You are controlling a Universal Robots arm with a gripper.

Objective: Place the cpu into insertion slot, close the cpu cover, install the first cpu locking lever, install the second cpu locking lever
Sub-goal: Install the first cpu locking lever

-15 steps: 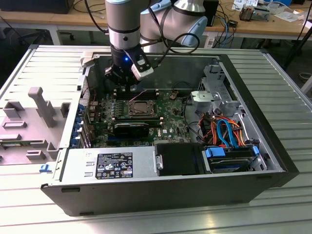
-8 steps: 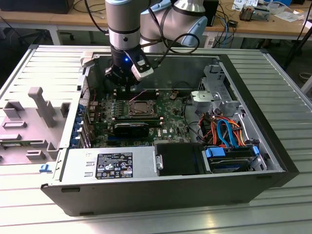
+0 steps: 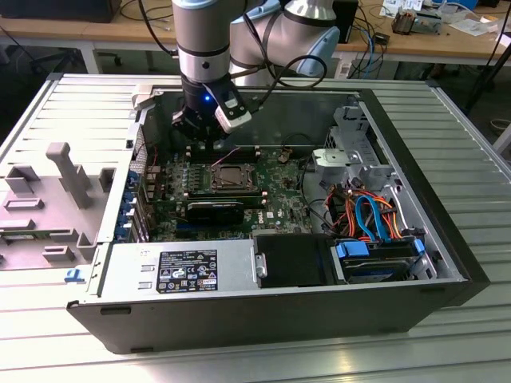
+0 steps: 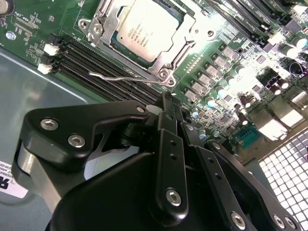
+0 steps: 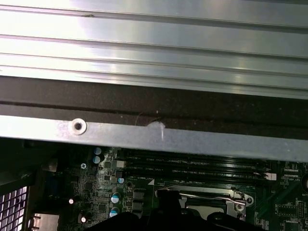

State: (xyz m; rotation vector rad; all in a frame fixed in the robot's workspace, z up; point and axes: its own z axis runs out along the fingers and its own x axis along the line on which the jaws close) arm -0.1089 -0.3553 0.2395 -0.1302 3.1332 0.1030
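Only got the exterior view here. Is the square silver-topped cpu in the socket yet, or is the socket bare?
Observer: It's in. The second wrist view shows the square silver-topped cpu lying in the insertion slot, with the thin silver cpu cover down around it.
Operator: Levers?
Observer: One thin wire lever stands raised, angling away from the socket edge over the long black memory slots. It's not latched.
Operator: Gripper position?
Observer: The black gripper has its tip close to one end of that lever.

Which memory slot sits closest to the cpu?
The memory slot directly beside the silver frame bordering the cpu; the others lie nearer the case wall.
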